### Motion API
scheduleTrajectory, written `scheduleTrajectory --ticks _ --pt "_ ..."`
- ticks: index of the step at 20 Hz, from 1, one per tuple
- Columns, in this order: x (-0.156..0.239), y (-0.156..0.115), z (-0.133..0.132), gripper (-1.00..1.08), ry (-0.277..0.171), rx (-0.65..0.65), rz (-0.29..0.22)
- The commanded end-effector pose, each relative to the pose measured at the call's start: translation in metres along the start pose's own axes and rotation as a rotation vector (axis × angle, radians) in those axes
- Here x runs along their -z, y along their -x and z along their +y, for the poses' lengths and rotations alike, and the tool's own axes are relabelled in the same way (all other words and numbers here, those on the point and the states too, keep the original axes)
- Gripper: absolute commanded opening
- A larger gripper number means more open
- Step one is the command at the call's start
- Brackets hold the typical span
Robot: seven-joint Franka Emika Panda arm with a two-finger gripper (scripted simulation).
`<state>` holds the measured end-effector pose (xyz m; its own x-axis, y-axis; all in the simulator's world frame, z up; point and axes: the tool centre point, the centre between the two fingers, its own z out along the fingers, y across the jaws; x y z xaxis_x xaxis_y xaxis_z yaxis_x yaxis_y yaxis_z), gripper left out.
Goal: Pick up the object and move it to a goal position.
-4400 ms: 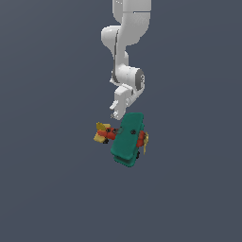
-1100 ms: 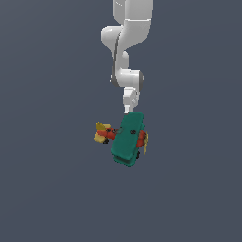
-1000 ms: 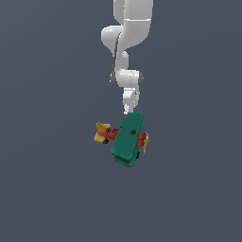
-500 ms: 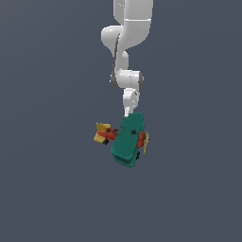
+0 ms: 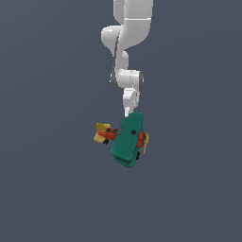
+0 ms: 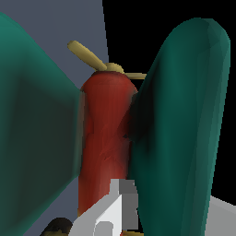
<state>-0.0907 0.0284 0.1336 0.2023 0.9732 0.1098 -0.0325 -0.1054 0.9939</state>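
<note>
The object (image 5: 126,142), a toy airplane with teal wings, red body, yellow tail and propeller, sits below the white arm in the exterior view. My gripper (image 5: 127,112) points down onto the upper end of its wings. In the wrist view the airplane fills the picture. Its red body (image 6: 103,124) runs between two teal wings (image 6: 184,129), with the yellow propeller (image 6: 94,62) beyond. One of my fingers (image 6: 115,209) sits in the gap between the wings, against a wing and the body. The other finger is hidden behind the wing, so the gripper looks shut on that wing.
Only a plain dark grey ground (image 5: 47,189) surrounds the airplane in the exterior view. No other objects or edges show.
Since 4.4 s ago the hand has swung to point straight down over the wings. In the last second the arm has stayed put and the airplane has shifted only slightly.
</note>
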Motion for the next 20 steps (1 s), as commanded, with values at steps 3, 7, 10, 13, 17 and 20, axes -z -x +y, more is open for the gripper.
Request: scheduleTrajectory --ticks 3,7,10,13,17,20 --pt "-0.003 0.001 0.005 -1.00 -0.012 0.002 -0.015" --pt "-0.007 0.002 0.011 -1.00 -0.033 0.005 -0.035" --pt "-0.011 0.003 0.017 -1.00 -0.053 0.009 -0.056" --pt "-0.017 0.004 0.024 -1.00 -0.079 0.012 -0.081" --pt "-0.026 0.006 0.036 -1.00 -0.118 0.018 -0.120" --pt "-0.033 0.008 0.044 -1.00 -0.149 0.023 -0.151"
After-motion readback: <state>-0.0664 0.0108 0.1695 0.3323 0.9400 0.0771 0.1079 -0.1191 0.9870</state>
